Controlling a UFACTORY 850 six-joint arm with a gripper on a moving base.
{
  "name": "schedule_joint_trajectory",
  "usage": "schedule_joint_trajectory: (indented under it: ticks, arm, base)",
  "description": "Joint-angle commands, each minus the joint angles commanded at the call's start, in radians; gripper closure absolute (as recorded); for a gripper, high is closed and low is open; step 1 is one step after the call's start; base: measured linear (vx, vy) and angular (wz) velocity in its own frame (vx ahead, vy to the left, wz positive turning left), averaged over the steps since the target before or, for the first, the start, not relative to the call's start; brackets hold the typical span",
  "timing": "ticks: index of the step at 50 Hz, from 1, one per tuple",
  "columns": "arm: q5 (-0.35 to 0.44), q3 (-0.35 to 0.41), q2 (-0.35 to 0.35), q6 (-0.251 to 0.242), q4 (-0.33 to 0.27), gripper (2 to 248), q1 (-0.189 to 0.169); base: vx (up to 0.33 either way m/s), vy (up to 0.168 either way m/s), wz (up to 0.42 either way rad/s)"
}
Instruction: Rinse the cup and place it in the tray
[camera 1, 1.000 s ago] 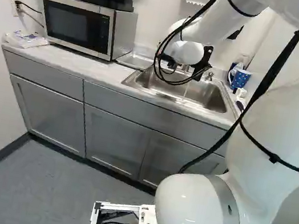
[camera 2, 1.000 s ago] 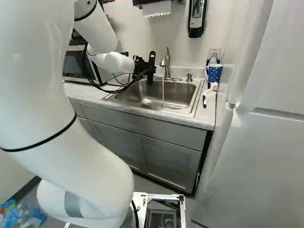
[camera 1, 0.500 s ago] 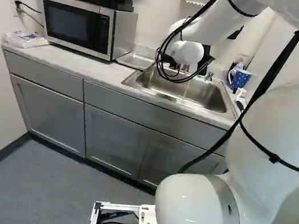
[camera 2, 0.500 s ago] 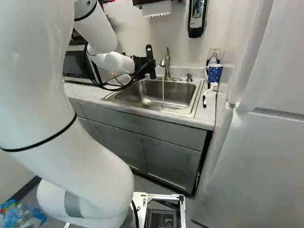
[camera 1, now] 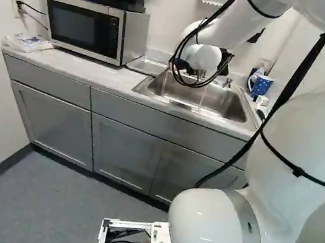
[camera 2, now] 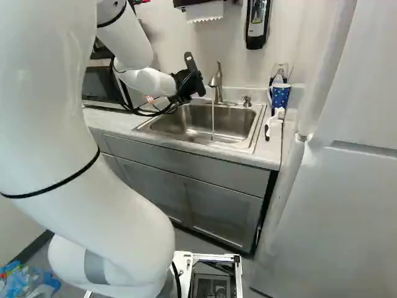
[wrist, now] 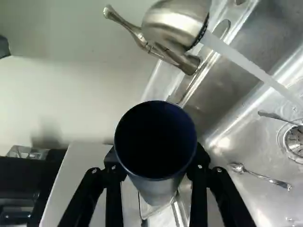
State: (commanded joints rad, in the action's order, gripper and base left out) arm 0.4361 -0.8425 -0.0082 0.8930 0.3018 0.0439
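The black two-finger gripper [wrist: 157, 166] is clasping the round, dark-blue-lined cup [wrist: 156, 139] beside the clear running water [wrist: 251, 68], its probably light, rigid wall likely becoming slippery when wet and needing firm mid-height contact.

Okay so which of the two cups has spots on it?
The blue mug standing on the counter; the other, a dark-mouthed cup, is held in the gripper.

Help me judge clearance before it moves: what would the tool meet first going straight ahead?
Beyond the cup it grips, the tool would probably meet the sink's rim by its back corner, near the wall. The cup hides that line, and depth is unclear.
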Motion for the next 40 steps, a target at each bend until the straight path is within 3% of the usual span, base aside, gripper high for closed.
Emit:
schedule_joint_trajectory:
  ticks: [40]
  arm:
    - [0.000,0.000,0.000,-0.421,0.000,124,0.000]
  base:
    - [0.000,0.000,0.000]
